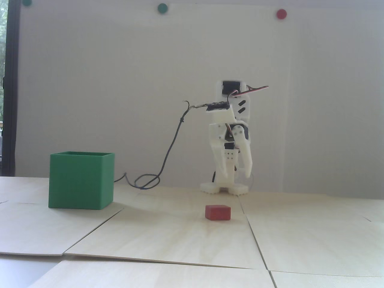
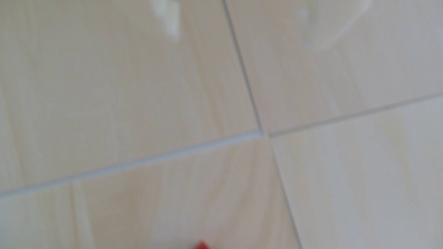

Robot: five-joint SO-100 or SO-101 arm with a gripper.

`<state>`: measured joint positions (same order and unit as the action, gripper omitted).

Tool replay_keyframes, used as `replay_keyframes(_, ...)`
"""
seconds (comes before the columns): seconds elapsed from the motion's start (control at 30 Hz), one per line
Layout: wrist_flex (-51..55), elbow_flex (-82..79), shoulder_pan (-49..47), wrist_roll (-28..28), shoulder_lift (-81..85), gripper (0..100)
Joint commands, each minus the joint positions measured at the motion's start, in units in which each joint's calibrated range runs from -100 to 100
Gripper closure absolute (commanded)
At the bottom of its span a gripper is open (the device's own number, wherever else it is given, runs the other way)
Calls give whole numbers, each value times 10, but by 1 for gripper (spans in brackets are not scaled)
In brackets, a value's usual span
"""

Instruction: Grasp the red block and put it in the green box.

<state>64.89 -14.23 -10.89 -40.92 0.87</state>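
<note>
in the fixed view my gripper (image 1: 235,175) hung right of centre, pointing down with its two fingers spread apart and nothing between them, clear of the table (image 1: 180,240). the red block (image 1: 218,212) lay flat on the light wood below it, lower centre of the frame. the green box (image 1: 81,180) stood at the left, well apart from the block. my wrist view was blurred; only a red corner (image 2: 201,245) showed at the bottom edge.

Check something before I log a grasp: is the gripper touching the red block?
Apart. The fixed view shows the gripper hanging open above the table near the arm's base, with bare table between it and the red block, which lies nearer the camera.
</note>
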Motion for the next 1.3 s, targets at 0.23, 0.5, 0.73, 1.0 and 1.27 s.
replay_keyframes(0.23, 163, 443, -52, 4, -242, 82)
replay_keyframes(0.5, 166, 553, -53, 1, -324, 81)
replay_keyframes(0.73, 199, 557, -31, -63, -343, 82)
replay_keyframes(1.0, 276, 582, -23, -122, -344, 82)
replay_keyframes(1.27, 281, 671, -25, -122, -353, 81)
